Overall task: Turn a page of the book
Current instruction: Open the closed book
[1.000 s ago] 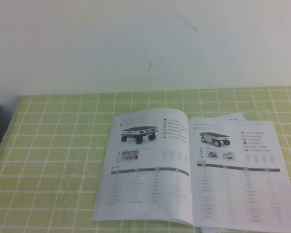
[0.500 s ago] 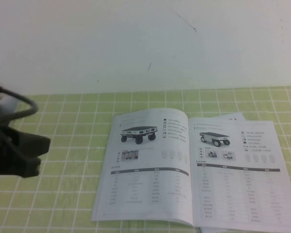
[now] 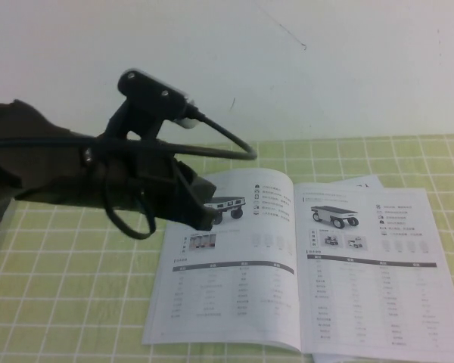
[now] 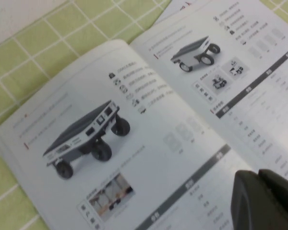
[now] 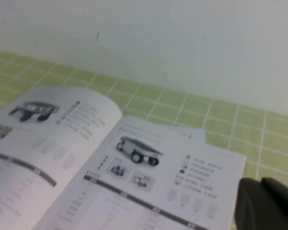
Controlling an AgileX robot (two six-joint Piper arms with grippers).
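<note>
The book (image 3: 234, 287) lies open and flat on the green checked cloth. Its left-hand page (image 3: 212, 249) shows a low flat wheeled vehicle. Its right-hand page (image 3: 378, 265) shows a four-wheeled cart and a grey table. My left gripper (image 3: 209, 210) hangs over the top of the left-hand page, close to the vehicle picture, with its fingers together and holding nothing. In the left wrist view the gripper (image 4: 266, 201) is above the book (image 4: 149, 120). My right gripper (image 5: 266, 203) is out of the high view. It is shut and empty by the book's (image 5: 110, 182) right edge.
The corner of another leaf (image 3: 365, 181) sticks out behind the right-hand page. The green checked tablecloth (image 3: 76, 302) runs back to a white wall (image 3: 325, 68). The left arm's cable (image 3: 227, 144) loops above the book's far left corner.
My left arm has come into the high view from the left and reached across over the book's left-hand page. The book has not moved.
</note>
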